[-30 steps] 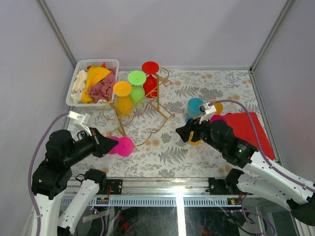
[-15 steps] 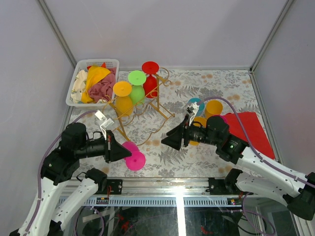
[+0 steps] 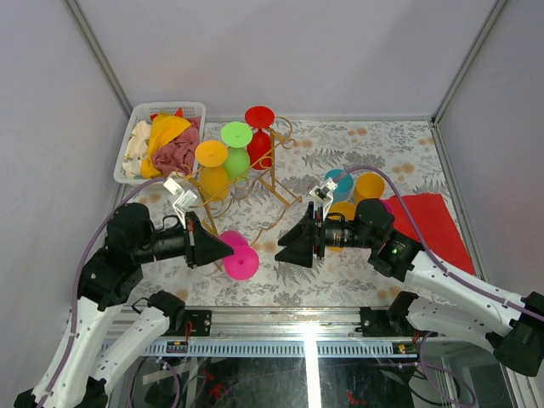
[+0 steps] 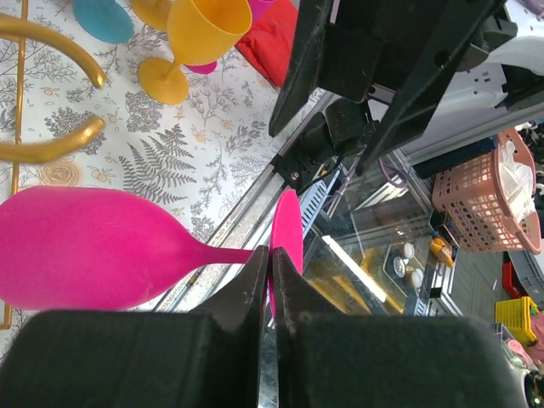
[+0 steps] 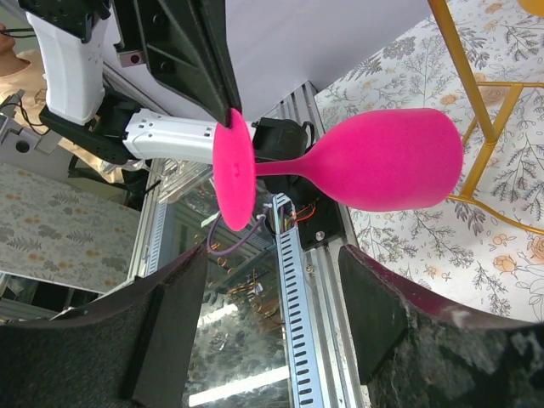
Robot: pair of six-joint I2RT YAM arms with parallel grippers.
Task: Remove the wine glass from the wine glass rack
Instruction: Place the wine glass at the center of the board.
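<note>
Opposite the spread right hand, pink wine glass, its stem clamped in left hand.

Left end effector pinched, right spread

Hot pink on the wine glass, lower centre, plain all over. Gold wire for the wine glass rack, with a yellow glass, a green glass and a red glass. The table cover is white, printed with grey ferns and golden-brown blossoms. Solid red cloth at right. Teal glass and orange-yellow glass right of centre. White basket upper left, with yellow, mauve and cream fabric inside.
</note>
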